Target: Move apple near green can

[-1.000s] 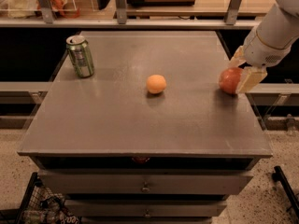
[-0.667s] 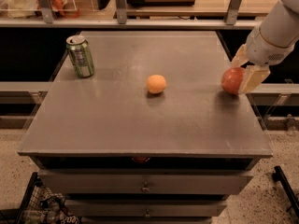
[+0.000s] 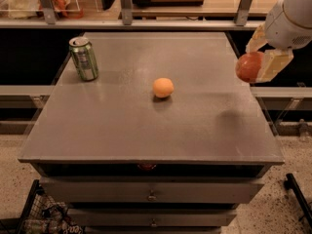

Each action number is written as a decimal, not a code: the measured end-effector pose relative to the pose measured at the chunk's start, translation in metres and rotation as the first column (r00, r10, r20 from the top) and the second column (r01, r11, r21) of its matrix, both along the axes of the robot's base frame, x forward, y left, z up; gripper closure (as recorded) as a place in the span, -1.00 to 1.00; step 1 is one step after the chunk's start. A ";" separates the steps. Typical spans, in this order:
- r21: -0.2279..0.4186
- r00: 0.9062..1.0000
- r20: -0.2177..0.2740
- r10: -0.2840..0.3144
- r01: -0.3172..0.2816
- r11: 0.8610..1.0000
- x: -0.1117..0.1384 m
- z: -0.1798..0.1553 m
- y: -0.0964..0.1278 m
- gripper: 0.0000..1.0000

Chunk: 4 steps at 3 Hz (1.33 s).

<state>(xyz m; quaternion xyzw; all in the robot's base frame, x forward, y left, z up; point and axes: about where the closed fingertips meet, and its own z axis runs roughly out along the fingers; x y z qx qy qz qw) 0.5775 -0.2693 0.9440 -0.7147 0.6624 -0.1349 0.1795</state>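
Camera view looks down on a grey table (image 3: pixel 146 130) with drawers (image 3: pixel 151 193) in its front. The green can (image 3: pixel 84 58) stands upright near the far left corner, its silver top and pull tab facing up; whether it is opened or holds anything cannot be told from here. Low at the left, beside the table, a wire basket (image 3: pixel 30 209) holds some dark clutter too dim to name. A small orange ball (image 3: pixel 163 87) lies near the middle of the table, well apart from the can.

The hand (image 3: pixel 255 62) is at the far right, over the table's right edge, at the end of a white arm. Its two pale fingers (image 3: pixel 271 64) are closed narrowly around the apple (image 3: pixel 246 68), one on each side. The apple seems to be clear of the surface, since a soft shadow lies on the table nearer the front. The apple is well apart from the green can, with the ball between them.
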 end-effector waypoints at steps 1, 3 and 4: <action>-0.002 1.000 0.005 0.000 0.000 1.000 -0.001 0.003 0.000 1.00; 0.110 0.997 0.073 0.024 -0.032 0.993 0.014 0.014 0.024 1.00; 0.153 0.985 0.146 0.093 -0.116 0.981 0.037 0.034 0.061 1.00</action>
